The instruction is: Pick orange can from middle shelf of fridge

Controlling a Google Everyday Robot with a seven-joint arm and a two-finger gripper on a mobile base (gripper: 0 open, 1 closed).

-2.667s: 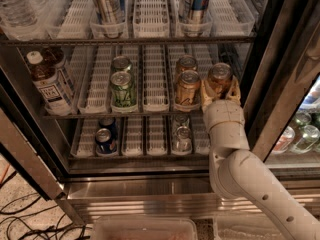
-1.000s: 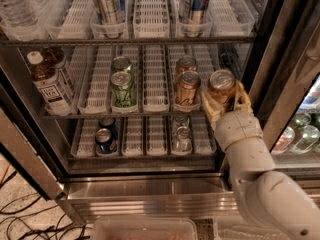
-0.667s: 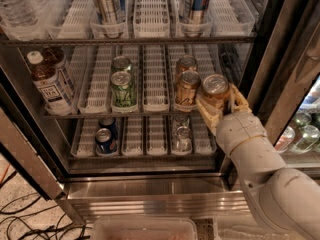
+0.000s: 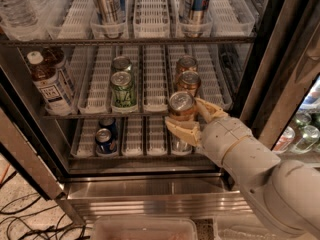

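camera view looking down into the open fridge (image 4: 150, 196). clamped on the orange can (image 4: 181, 104) with the gripper (image 4: 189, 118): one finger (image 4: 179, 130) under and left of the can's body, the other (image 4: 211, 109) against its right side, silver lid up toward the lens, can tipped a little. held just in front of the middle shelf (image 4: 100, 115), out past its front rail, clear of the white lanes and overlapping the rack below. just behind, in the same lane, two more orange cans (image 4: 189, 82) in a row, the nearer one close to the held can's lid; touching or apart, cannot tell. to the left, one open lane, then two green cans (image 4: 123, 89) one behind the other, then tea bottles (image 4: 47, 84) at the shelf's far end. to the right, open lanes up to the dark frame (image 4: 265, 59), with the pale arm (image 4: 250, 164) filling the lower right corner. overhead, tall cans (image 4: 107, 4) near the top rack's front edge. below, a blue can (image 4: 104, 140) well left of the gripper and a silver can (image 4: 179, 147) partly hidden behind the fingers. open room toward the camera.
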